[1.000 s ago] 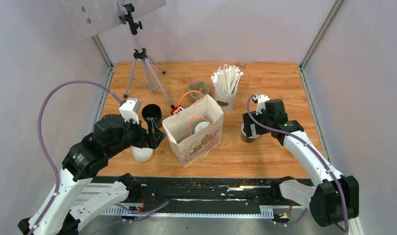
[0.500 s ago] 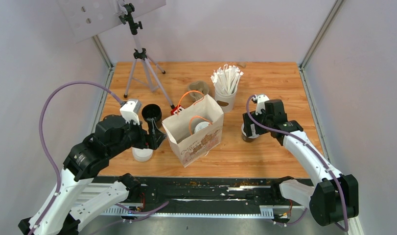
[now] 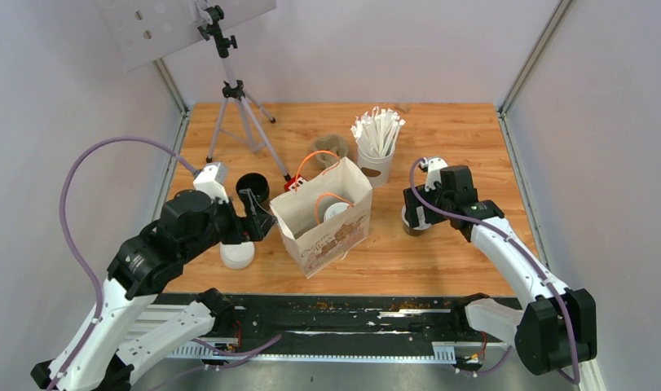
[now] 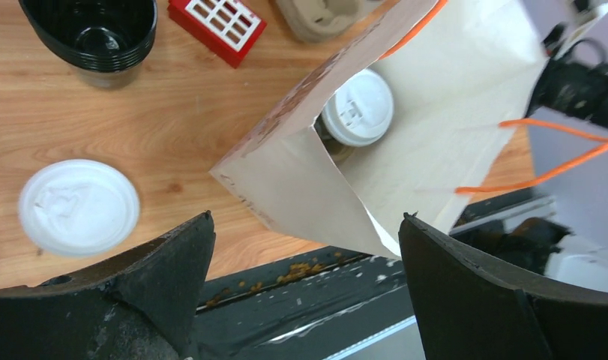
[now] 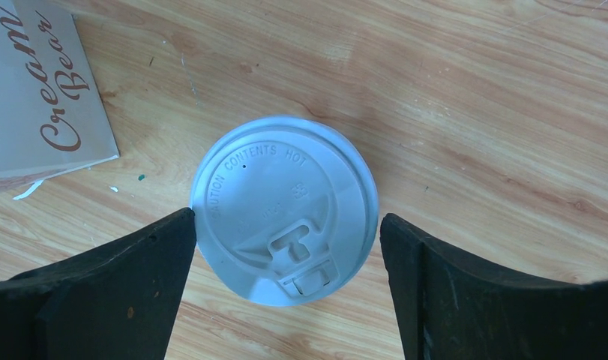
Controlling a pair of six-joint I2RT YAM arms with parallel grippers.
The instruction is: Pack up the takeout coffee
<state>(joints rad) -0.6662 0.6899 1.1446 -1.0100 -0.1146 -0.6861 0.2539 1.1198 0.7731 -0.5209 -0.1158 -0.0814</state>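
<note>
The right end effector (image 5: 287, 216) is spread wide over one lidded coffee cup (image 5: 282, 187) standing on the desk (image 5: 495, 97), with a finger just beside the lid on each side. The left end effector (image 4: 306, 218), wide open and empty, hovers just to the left of the paper bag (image 4: 450, 112), inside which the second cup (image 4: 357, 107) stands.

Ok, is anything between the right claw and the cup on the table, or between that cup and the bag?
Nothing visible. The right claw straddles the dark brown white-lidded cup; only wooden tabletop lies between it and the upright beige paper bag.
</note>
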